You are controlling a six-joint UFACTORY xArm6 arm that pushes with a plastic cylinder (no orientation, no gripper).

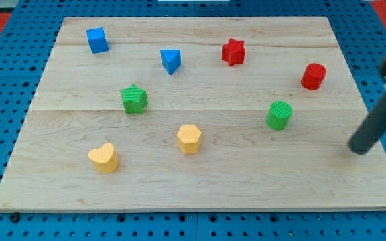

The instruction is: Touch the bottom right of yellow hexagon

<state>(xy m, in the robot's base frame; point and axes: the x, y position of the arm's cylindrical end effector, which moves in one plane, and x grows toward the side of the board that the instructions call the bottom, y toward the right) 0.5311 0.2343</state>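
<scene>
The yellow hexagon (189, 138) sits on the wooden board (200, 191) a little below the middle. My dark rod comes in from the view's right edge, and my tip (359, 150) rests on the board near its right edge. The tip is far to the right of the yellow hexagon and slightly lower, apart from every block. The nearest block to the tip is the green cylinder (279, 114), up and to its left.
A yellow heart (104, 157) lies at the lower left. A green star (134, 99) is left of centre. A blue cube (97, 39), a blue triangle (171, 60), a red star (233, 51) and a red cylinder (313, 76) lie across the top.
</scene>
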